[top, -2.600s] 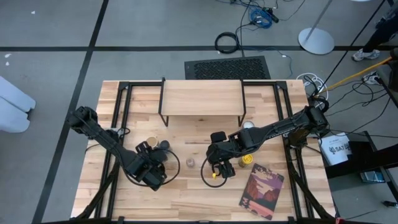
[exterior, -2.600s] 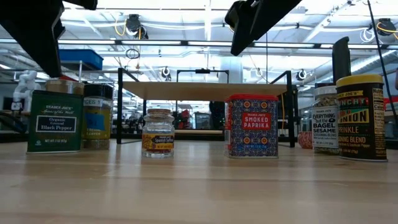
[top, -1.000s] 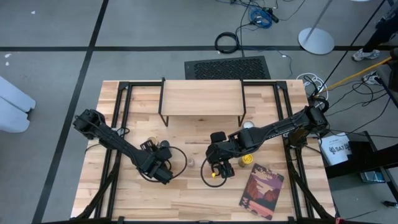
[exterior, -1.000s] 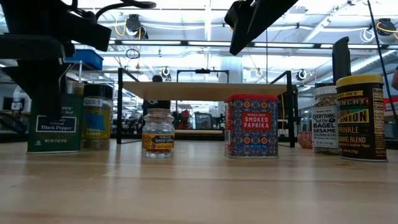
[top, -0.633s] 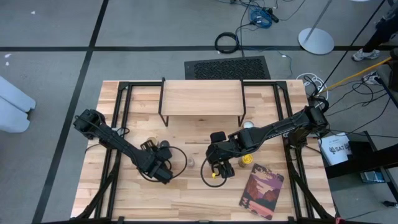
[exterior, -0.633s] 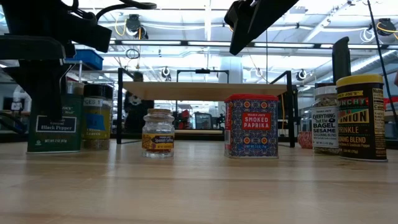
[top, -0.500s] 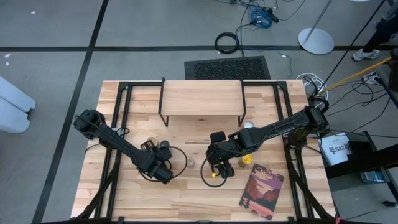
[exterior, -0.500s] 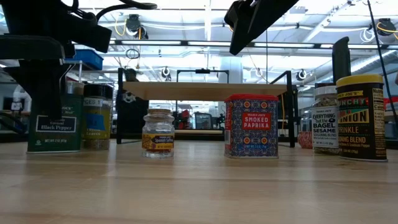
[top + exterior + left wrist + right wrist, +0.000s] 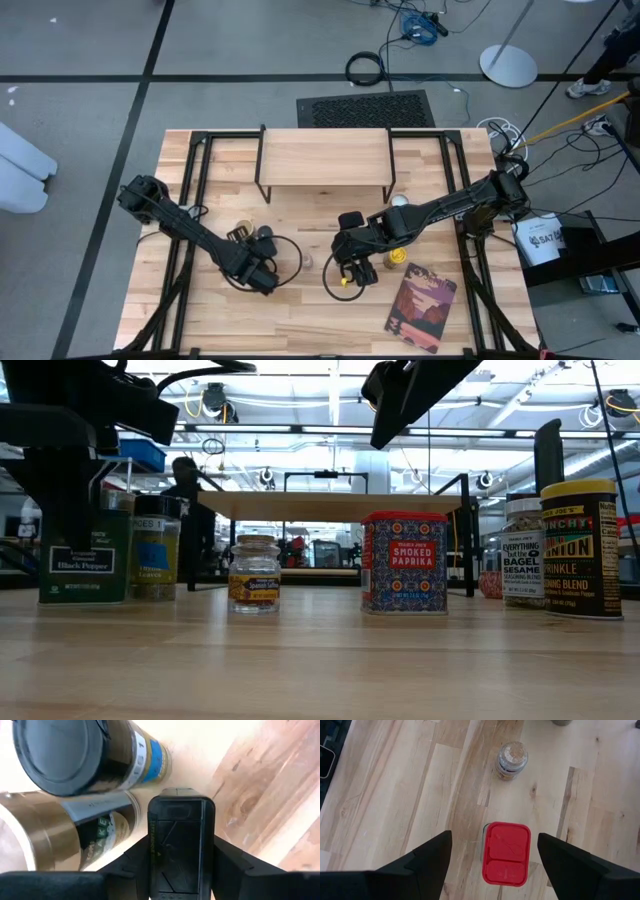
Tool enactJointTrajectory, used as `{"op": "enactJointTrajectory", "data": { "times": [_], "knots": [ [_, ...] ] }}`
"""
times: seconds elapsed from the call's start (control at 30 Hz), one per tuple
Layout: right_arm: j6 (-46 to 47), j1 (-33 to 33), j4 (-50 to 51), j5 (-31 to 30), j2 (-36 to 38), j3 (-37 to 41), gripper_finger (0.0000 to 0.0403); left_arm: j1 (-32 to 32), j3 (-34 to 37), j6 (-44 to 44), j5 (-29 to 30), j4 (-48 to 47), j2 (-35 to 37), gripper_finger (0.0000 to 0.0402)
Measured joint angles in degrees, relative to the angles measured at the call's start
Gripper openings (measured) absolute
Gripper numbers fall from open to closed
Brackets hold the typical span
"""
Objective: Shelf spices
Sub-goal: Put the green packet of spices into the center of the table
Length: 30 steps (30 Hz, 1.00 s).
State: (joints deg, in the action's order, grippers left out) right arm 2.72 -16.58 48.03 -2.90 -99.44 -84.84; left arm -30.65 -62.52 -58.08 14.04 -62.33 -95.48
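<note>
The green black pepper tin (image 9: 84, 555) stood at the left of the low view, the left gripper (image 9: 62, 500) down over it, fingers on its sides; whether it was firmly gripped could not be told. Just beside it stood a black-lidded jar (image 9: 75, 750). The smoked paprika tin (image 9: 506, 853) sat at centre, below the right gripper (image 9: 490, 857), spread wide. The shelf (image 9: 325, 157) stood at top centre.

The shelf (image 9: 330, 506), a pale plank on thin black legs, stands at the table's far side. Before it stand the black pepper tin (image 9: 83, 558) (tilted slightly), a black-lidded jar (image 9: 156, 548), a small saffron jar (image 9: 254, 574), the red paprika tin (image 9: 404, 563), a sesame jar (image 9: 522, 553) and a yellow-capped bottle (image 9: 582, 549).
</note>
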Motion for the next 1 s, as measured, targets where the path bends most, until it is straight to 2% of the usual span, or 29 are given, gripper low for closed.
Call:
{"op": "enactJointTrajectory", "data": {
  "times": [0.4, 0.67, 1.0],
  "knots": [
    [0.37, -0.11, 0.78, 0.28, 0.30, 0.00, 0.0275, -0.22, -3.84, 3.30, -4.56, -0.14, 1.51, 0.0154],
    [3.69, -1.65, 2.92, 0.03, 6.49, 0.02, 0.0274, -0.22, -10.40, 9.20, -6.33, -0.15, 1.52, 0.0154],
    [8.10, -7.99, 4.20, -0.41, 17.25, 0.00, 0.0274, 2.39, -20.84, 18.99, 0.70, 0.43, 1.60, 0.0153]
  ]
}}
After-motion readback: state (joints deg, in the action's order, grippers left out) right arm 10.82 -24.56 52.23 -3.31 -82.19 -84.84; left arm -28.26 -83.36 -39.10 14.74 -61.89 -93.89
